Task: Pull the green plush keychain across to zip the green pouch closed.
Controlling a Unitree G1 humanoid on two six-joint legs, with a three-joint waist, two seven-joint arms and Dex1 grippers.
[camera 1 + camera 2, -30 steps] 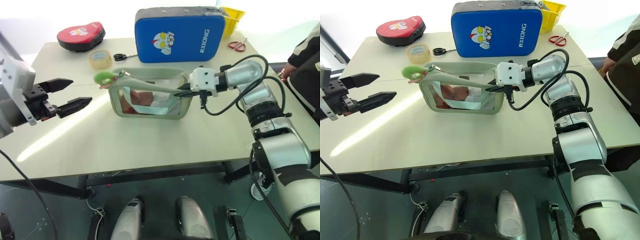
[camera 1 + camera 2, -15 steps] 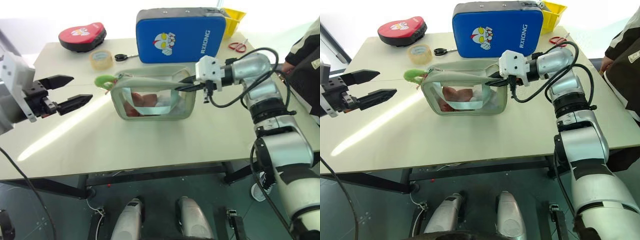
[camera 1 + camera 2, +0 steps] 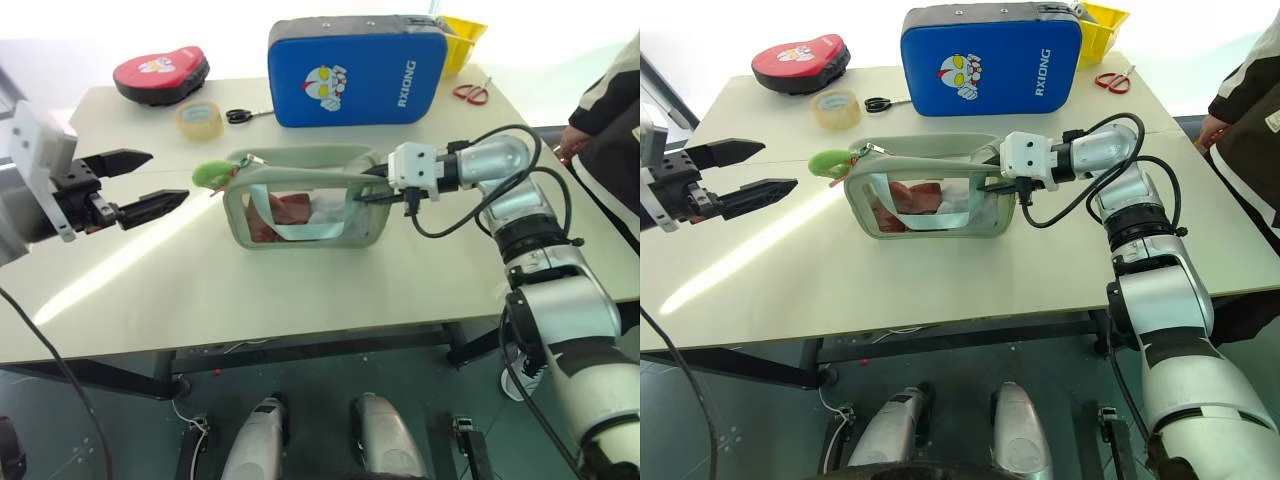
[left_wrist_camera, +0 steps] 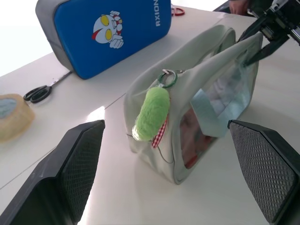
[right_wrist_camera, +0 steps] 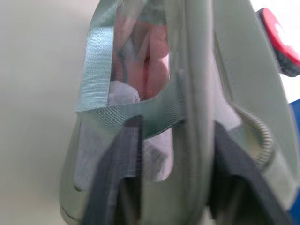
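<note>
Left gripper (image 3: pixel 160 187) spread wide, nearer – green plush keychain (image 3: pixel 209 176) hangs just right of it; right gripper (image 3: pixel 377 184) parted at green pouch (image 3: pixel 305 205) end.

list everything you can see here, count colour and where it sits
green pouch: 1, pale green with clear panels, middle of the table
green plush keychain: 1, lime green, hanging at the pouch's left end
blue case: 1, blue with a cartoon, standing behind the pouch
red case: 1, red, far left corner
tape roll: 1, yellowish, behind the keychain
black scissors: 1, beside the tape roll
red scissors: 1, far right
yellow bin: 1, behind the blue case
table: 1, cream
person's sleeve: 1, dark, right edge
left gripper: open, left of the keychain
right gripper: at the pouch's right end
</note>
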